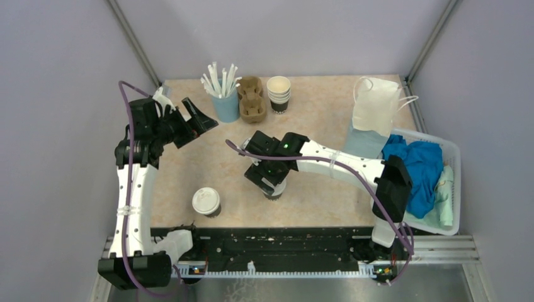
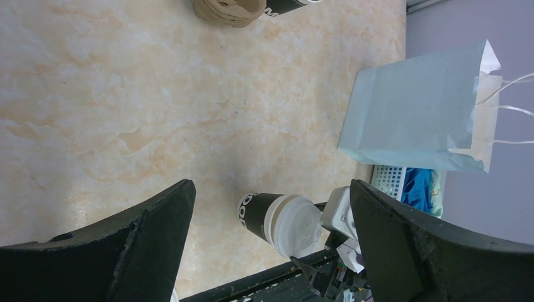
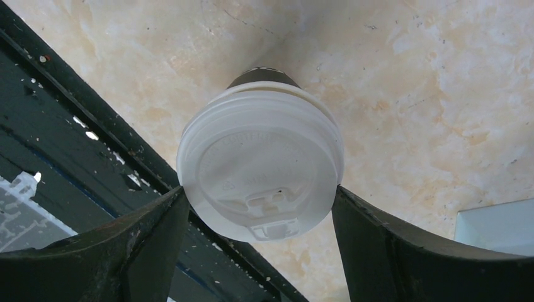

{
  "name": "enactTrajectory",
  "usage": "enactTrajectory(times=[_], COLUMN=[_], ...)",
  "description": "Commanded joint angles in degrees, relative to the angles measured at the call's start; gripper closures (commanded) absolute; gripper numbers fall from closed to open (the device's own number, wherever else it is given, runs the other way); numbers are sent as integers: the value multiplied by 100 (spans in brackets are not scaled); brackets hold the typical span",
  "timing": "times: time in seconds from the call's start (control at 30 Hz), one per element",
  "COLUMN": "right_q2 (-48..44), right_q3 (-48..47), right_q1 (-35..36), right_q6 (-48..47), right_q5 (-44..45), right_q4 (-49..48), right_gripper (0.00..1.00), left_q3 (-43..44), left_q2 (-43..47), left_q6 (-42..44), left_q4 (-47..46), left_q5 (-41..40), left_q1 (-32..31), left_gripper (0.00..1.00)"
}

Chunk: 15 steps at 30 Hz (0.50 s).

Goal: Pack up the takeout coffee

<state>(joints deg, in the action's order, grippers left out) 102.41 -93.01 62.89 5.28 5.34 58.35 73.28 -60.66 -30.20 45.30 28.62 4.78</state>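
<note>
Right gripper [image 1: 272,182] sits low at mid-table on a bent arm stretched to the left, over the cup [image 1: 275,192], while the left gripper [image 1: 192,123] hangs high, tilted, and a second cup [image 1: 206,201] stands near the front edge. From the left wrist, the left fingers [image 2: 126,251] are wide apart, holding nothing. From the right wrist, the right fingers [image 3: 126,251] are open at both sides of the lid [image 3: 261,170], not clamped on the cup, which stands on the table [image 3: 409,94].

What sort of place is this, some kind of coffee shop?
Probably a robotics test booth, not a café: two robot arms bolted to a walled-in table, with a lidded takeout cup, straws and paper bag.
</note>
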Motion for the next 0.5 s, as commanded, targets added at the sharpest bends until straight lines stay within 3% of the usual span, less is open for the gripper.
enactTrajectory(times=[0.0,0.47], right_q2=[77,174], right_q3=[-265,-331], right_q1=[60,55], right_q6=[-106,-124], right_q5=[-70,145], right_q4=[-170,-166], right_gripper=[19,16], left_q3=[38,16], left_q2=[-52,-144], left_q6=[102,107], left_q4=[-112,-161], left_q5=[-16,62], left_q1=[16,15], left_gripper=[2,2])
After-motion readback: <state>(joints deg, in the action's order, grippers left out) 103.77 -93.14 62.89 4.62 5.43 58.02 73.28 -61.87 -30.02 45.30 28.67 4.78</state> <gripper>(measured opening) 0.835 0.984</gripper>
